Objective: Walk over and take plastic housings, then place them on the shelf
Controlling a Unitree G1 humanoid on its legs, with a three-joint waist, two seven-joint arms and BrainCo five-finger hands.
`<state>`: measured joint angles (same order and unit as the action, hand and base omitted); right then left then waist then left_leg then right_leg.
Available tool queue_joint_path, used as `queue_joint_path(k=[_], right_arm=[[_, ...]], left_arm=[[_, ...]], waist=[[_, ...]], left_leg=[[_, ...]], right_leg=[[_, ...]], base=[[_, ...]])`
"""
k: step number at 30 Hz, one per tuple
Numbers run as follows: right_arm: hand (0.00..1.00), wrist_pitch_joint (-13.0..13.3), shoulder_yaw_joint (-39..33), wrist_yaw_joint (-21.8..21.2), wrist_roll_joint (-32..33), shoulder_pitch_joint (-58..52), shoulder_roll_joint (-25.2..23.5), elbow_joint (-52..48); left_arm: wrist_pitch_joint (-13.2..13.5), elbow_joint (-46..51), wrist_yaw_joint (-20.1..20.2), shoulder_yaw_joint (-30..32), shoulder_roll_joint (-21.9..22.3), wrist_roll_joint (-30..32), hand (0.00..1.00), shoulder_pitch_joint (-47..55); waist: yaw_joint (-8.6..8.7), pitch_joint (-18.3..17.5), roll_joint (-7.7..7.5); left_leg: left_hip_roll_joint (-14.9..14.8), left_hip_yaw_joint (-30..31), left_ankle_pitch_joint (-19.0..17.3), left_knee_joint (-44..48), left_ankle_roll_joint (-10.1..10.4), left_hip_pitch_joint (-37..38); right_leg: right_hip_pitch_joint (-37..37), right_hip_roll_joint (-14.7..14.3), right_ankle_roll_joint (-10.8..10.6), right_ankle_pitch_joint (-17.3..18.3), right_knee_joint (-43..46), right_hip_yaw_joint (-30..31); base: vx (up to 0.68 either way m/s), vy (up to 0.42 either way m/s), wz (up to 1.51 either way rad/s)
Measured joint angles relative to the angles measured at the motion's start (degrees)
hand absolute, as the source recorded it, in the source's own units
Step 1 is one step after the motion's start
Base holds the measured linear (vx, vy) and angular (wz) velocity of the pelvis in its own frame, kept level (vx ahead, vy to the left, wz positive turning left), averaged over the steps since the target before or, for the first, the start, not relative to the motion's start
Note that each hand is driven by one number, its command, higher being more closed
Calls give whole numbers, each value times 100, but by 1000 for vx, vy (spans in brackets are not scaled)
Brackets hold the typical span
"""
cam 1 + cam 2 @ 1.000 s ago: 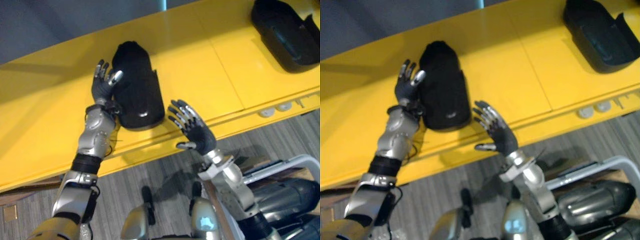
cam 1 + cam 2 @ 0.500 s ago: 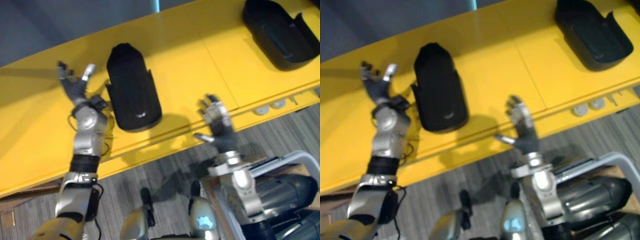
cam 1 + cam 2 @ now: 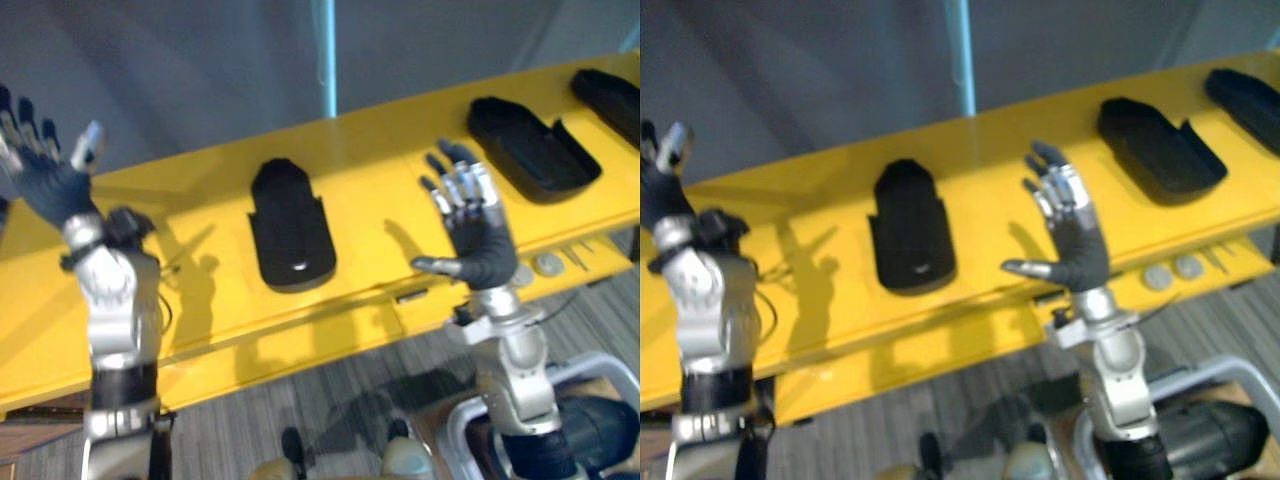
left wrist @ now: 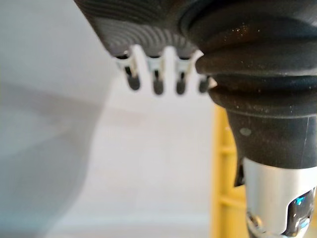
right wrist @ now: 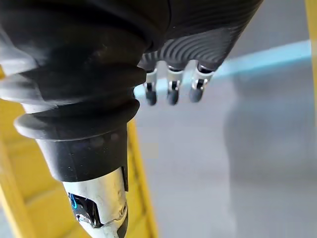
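Yellow shelf [image 3: 380,190] is stretching across before you. Your left robot hand [image 3: 48,172] is hovering above its far left, fingers spread, empty. A black plastic housing [image 3: 292,238] is lying mid-shelf. Your right robot hand [image 3: 478,240] is hanging open and empty over the front edge. A second housing [image 3: 530,148] and a third housing [image 3: 608,92] are lying towards the right end.

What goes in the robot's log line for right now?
left hand: open, raised | right hand: open, raised | leftmost housing: on yellow shelf, untouched
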<state>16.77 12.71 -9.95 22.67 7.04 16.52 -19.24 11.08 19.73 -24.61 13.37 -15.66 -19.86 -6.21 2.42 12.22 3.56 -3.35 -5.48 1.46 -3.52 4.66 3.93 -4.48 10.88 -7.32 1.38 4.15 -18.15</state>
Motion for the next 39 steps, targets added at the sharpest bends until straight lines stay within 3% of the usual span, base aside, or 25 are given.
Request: queue_joint_path(k=[4, 5, 10, 16, 23, 26, 30, 39], right_arm=[[0, -214, 525, 237, -164, 416, -390, 342], [0, -294, 745, 359, -233, 576, -522, 546], [0, -486, 1439, 804, -346, 948, -1018, 1268], [0, -752, 1788, 1948, -457, 1589, -1625, 2476], [0, -811, 1738, 3389, -786, 2030, -2249, 4186], [0, -819, 1467, 3745, -860, 2220, -2375, 4590], [0, -827, 1072, 4023, -1021, 2524, -2375, 4918], [0, -815, 657, 4406, -1636, 2919, -2337, 5197]], left_arm=[[-148, 208, 303, 33, 459, 230, 0, 1226], [-160, 208, 315, 48, 603, 284, 0, 1561], [-374, 163, 225, 125, 927, 757, 0, 2203], [-340, -303, 323, 119, 1219, 748, 0, 2590], [-227, -819, 810, -519, 1271, 632, 0, 2622], [-225, -1120, 1001, -809, 1278, 612, 0, 2610], [-99, -1198, 1065, -1002, 1363, 228, 0, 2535], [131, -1649, 1143, -1699, 1367, -72, 0, 2315]], waist=[[-346, -170, -47], [-480, -218, -89], [-794, -350, -256], [-1133, -421, -300], [-1263, -403, -220], [-1264, -340, -114], [-1264, -129, 114], [-1239, 308, 458]], left_leg=[[35, 245, 77, -101, 10, -10], [50, 351, 98, -107, 8, -30], [101, 607, 135, -138, 5, -120], [123, 825, 199, -141, 9, -235], [150, 1023, 304, -136, 5, -398], [157, 1111, 352, -113, 9, -471], [132, 1121, 443, -110, 10, -643], [81, 981, 400, 135, 15, -797]], right_leg=[[-185, -9, -18, -12, -140, -280], [-260, -6, -24, -16, -175, -391], [-366, 6, -24, -16, -239, -663], [-378, 0, -22, -15, -253, -869], [-333, 4, -20, -14, -247, -1049], [-294, 11, -13, -9, -197, -1128], [-76, 18, 2, -19, -82, -1113], [150, 55, 35, 7, 126, -917]], base=[[-17, -12, 37], [-14, -15, 31], [-20, -17, 29], [-14, -23, 19], [-37, -17, 13], [-35, -14, 13], [-61, -2, 3], [-29, -4, -8]])
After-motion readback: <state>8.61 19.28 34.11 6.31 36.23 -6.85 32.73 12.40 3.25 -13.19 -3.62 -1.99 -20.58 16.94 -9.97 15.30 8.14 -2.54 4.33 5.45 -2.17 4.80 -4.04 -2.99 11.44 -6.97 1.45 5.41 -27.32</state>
